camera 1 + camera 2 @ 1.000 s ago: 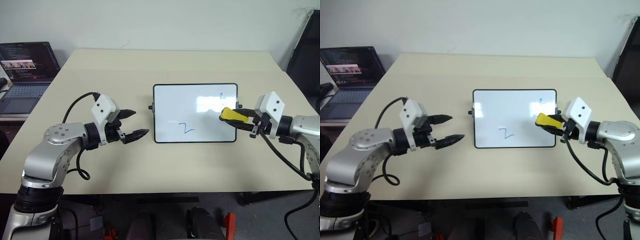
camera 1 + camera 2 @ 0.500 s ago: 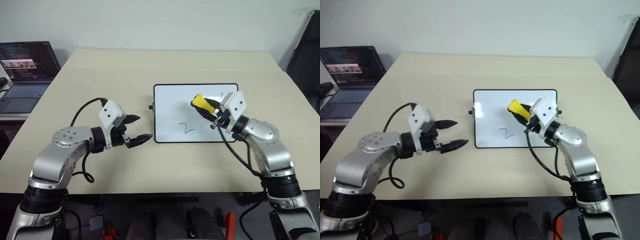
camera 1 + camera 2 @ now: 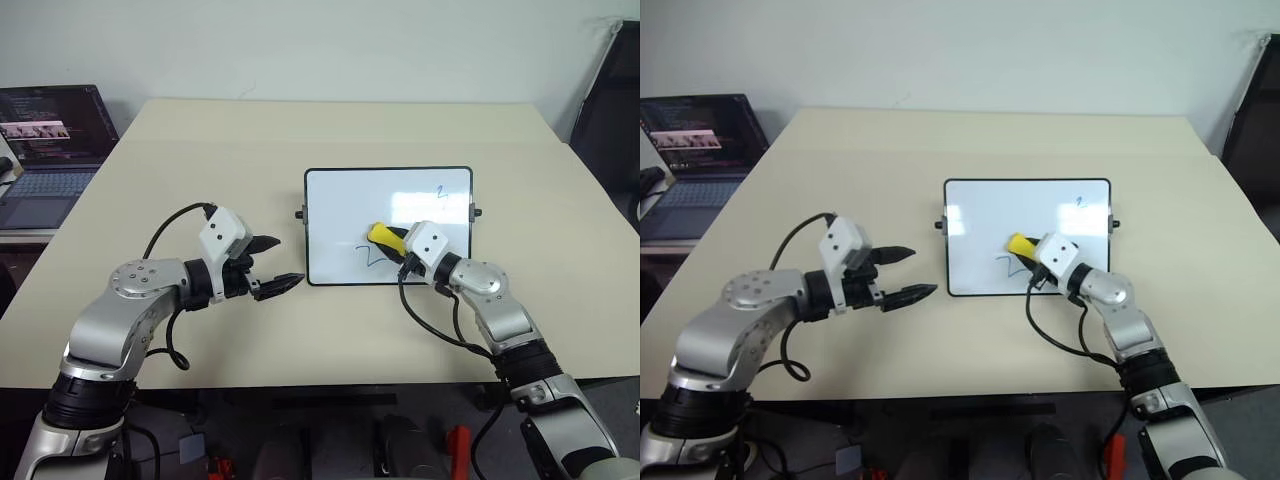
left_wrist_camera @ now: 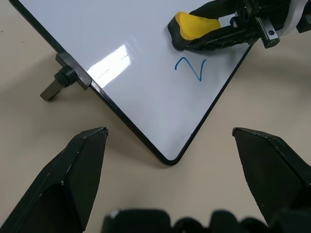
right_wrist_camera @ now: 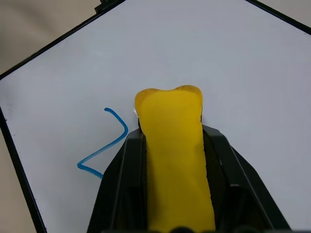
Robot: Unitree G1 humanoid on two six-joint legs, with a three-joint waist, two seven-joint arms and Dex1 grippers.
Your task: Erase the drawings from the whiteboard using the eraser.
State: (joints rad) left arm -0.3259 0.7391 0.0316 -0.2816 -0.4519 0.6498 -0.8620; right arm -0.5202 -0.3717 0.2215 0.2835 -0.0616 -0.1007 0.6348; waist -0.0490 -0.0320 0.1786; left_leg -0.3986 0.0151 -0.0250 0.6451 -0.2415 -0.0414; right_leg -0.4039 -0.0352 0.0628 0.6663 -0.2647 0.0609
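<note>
Two blue marker drawings (image 3: 373,256) remain as my right gripper (image 3: 394,243), clamping the yellow block eraser (image 3: 384,235), swings onto the black-framed glossy whiteboard (image 3: 340,210); left gripper (image 3: 272,264) gapes empty.

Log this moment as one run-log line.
phase: erasing | right gripper: shut on eraser, beside Z-shaped drawing | left gripper: open, off whiteboard | small drawing: untouched

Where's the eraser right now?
The eraser is clamped in the right gripper over the near-middle of the whiteboard, right beside the Z-shaped blue mark; the head views show it just right of that mark.
</note>
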